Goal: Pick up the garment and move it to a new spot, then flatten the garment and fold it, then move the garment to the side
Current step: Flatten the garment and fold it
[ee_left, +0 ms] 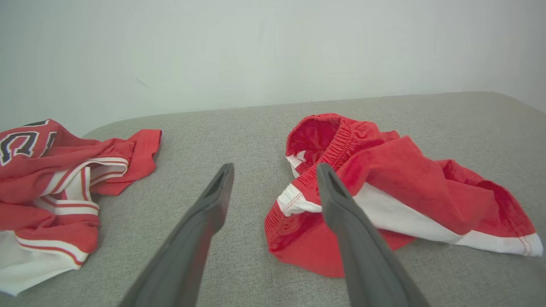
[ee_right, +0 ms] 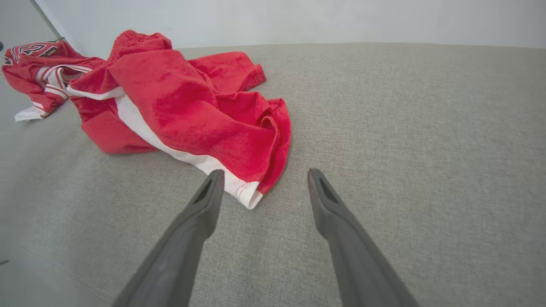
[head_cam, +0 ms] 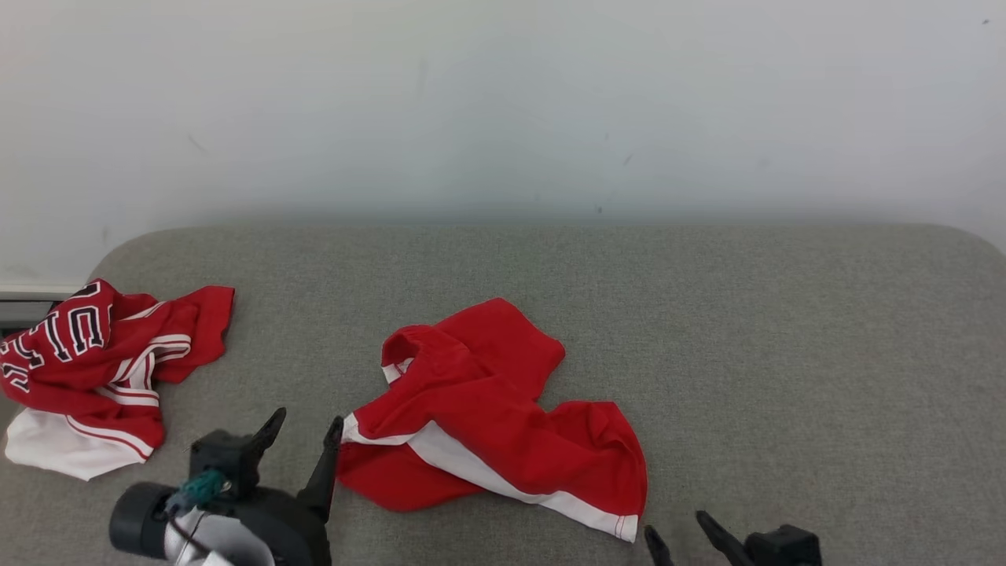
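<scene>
The garment (head_cam: 487,401) is a pair of red shorts with a white side stripe, lying crumpled in the middle of the grey cushioned surface (head_cam: 786,354). My left gripper (head_cam: 308,420) stands open at the garment's left edge, its right finger close beside the waistband corner. In the left wrist view, the left gripper (ee_left: 275,168) has nothing between its fingers, and the garment (ee_left: 405,179) lies behind its right finger. My right gripper (head_cam: 676,525) is open just off the garment's lower right hem. The right gripper (ee_right: 265,172) points at the white hem corner of the garment (ee_right: 192,98) and is apart from it.
A second red garment, a jersey (head_cam: 94,362) with dark letters and white trim, lies bunched at the surface's left edge; the jersey (ee_left: 55,170) is left of my left fingers. A pale wall rises behind. Bare grey surface stretches to the right.
</scene>
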`<state>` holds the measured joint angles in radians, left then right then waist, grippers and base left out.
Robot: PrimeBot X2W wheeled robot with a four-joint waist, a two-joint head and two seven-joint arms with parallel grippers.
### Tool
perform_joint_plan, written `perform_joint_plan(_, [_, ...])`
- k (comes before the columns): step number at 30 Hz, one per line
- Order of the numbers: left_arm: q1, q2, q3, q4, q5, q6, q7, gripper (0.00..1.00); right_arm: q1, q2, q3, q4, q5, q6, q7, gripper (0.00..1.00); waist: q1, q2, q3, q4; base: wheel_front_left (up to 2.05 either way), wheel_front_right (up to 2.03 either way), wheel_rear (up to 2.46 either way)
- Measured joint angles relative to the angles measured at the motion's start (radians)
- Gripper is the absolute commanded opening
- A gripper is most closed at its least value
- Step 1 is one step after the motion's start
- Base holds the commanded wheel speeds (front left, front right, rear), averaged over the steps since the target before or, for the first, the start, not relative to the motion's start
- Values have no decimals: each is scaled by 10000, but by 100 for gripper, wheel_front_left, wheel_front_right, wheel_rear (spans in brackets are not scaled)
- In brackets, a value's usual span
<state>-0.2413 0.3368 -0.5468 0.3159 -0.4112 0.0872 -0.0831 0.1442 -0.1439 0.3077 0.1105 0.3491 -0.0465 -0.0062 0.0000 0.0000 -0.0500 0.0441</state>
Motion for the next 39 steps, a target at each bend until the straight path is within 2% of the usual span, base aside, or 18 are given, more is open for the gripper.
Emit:
perform_joint_plan(6, [-1034, -349, -424, 1043, 79, -228, 1175, 100, -714, 194, 709, 552, -270, 127, 823, 100, 0, 0, 147, 51, 0, 0, 0])
perform_joint_plan(17, [-2269, -518, -780, 2598, 71, -986, 2671, 100, -1585, 477, 955, 1526, -508, 100, 1837, 100, 0, 1, 471, 105, 0, 0, 0])
perform_joint_plan(21, [-2511, -577, -878, 2924, 54, -1248, 3033, 100, -1807, 537, 1087, 1755, -510, 100, 2017, 100, 0, 1, 608, 121, 0, 0, 0])
perform_joint_plan(25, [-2825, -949, -961, 3225, -33, -1490, 3292, 100, -2045, 581, 1101, 1944, -510, 12, 2182, 100, 1, 1, 734, 170, 0, 0, 0])
perform_joint_plan(32, [-3101, -1177, -1051, 3822, -238, -1662, 3622, 100, -2486, 673, 1185, 2493, -504, 10, 2445, 100, 1, 1, 815, 218, 0, 0, 0])
perform_joint_plan(34, [-3206, -1223, -1072, 3891, -311, -1684, 3685, 100, -2554, 692, 1221, 2587, -502, -21, 2456, 92, 1, 1, 825, 227, 0, 0, 0])
perform_joint_plan(37, [-3245, -1302, -1078, 4017, -372, -1768, 3730, 100, -2573, 736, 1287, 2790, -424, -21, 2543, 85, 0, 0, 840, 244, 0, 0, 0])
perform_joint_plan(39, [-3274, -1344, -1085, 4117, -414, -1848, 3733, 100, -2576, 748, 1317, 2855, -414, -33, 2543, 85, 1, 1, 850, 257, 0, 0, 0])
